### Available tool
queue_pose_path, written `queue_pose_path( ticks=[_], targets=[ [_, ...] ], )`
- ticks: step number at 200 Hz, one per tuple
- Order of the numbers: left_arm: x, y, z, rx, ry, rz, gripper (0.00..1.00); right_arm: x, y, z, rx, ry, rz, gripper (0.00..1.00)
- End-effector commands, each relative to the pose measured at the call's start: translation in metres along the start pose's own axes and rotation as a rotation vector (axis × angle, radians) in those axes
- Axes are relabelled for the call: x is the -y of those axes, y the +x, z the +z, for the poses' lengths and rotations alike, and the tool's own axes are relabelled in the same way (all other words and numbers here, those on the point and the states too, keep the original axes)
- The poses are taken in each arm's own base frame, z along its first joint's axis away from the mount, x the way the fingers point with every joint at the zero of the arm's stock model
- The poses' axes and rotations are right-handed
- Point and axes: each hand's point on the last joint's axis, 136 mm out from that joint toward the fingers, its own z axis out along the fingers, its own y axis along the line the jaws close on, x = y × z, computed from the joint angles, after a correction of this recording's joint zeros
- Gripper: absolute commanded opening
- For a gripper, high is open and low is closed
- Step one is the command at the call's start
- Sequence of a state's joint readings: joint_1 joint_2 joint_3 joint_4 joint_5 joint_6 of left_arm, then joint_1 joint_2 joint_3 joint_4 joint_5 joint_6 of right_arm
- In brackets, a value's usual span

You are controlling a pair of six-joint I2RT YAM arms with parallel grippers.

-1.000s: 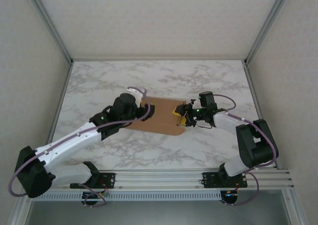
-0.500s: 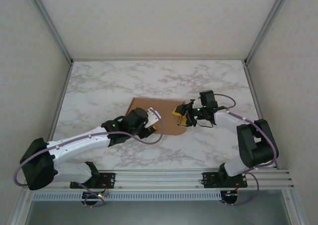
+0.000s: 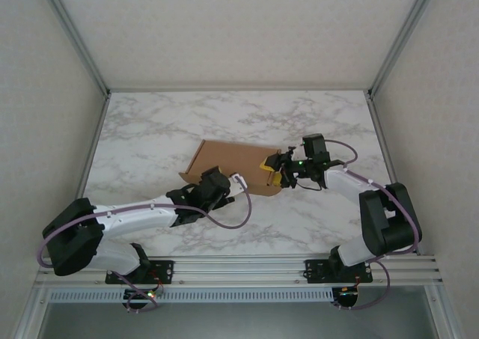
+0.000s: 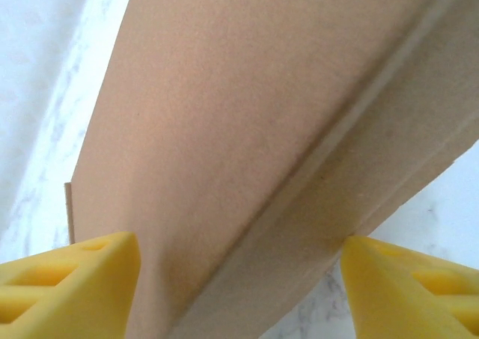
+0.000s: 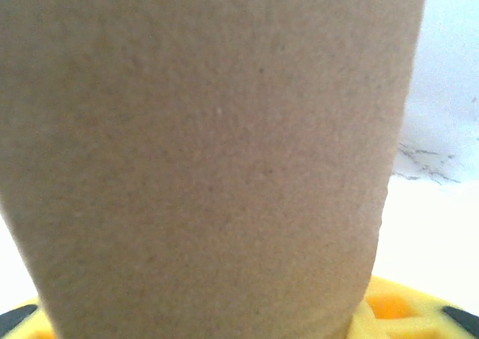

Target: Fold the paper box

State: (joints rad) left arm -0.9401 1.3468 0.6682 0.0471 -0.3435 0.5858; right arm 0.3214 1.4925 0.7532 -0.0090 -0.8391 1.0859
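Leverage is what this step needs, by my reading. From the overhead view, the plain brown cardboard box blank (image 3: 232, 165) lies about midway across the white marbled table (image 3: 150, 129). Its left end seems tilted up, the left gripper (image 3: 224, 192) is at its near edge and the right gripper (image 3: 274, 171) at its right end. The raising arm should push close along the crease while the other pins the sheet, so the panel hinges rather than slides. On the left wrist, the box's panel and a crease line (image 4: 352, 129) run between yellow fingers (image 4: 67, 279) that stand well apart. On the right wrist, a rounded cardboard flap (image 5: 209, 144) covers a yellow finger (image 5: 404, 313); whether those jaws pinch it I cannot tell. As a container the box has no closed walls yet and holds nothing visible.
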Motion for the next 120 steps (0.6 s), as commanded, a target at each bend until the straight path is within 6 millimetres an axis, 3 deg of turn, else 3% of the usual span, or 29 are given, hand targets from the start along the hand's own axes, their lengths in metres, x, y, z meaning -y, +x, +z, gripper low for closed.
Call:
queue_pose_path(
  ticks=[1, 36, 74, 101, 120],
  targets=[
    [-0.007, -0.009, -0.004, 0.067, -0.079, 0.086, 0.71, -0.020, 0.016, -0.006, -0.071, -0.078, -0.027, 0.34],
    [-0.009, 0.001, -0.001, 0.071, -0.160, 0.182, 0.71, -0.027, 0.019, -0.008, -0.079, -0.101, -0.031, 0.34],
    [-0.018, -0.010, -0.008, 0.115, -0.261, 0.237, 0.74, -0.032, 0.021, -0.010, -0.091, -0.122, -0.028, 0.35],
    [-0.016, -0.005, -0.010, 0.109, -0.281, 0.283, 0.78, -0.035, 0.023, -0.011, -0.098, -0.130, -0.026, 0.36],
    [-0.025, -0.007, -0.014, 0.103, -0.350, 0.289, 0.78, -0.036, 0.024, -0.012, -0.100, -0.133, -0.024, 0.37]
  ],
)
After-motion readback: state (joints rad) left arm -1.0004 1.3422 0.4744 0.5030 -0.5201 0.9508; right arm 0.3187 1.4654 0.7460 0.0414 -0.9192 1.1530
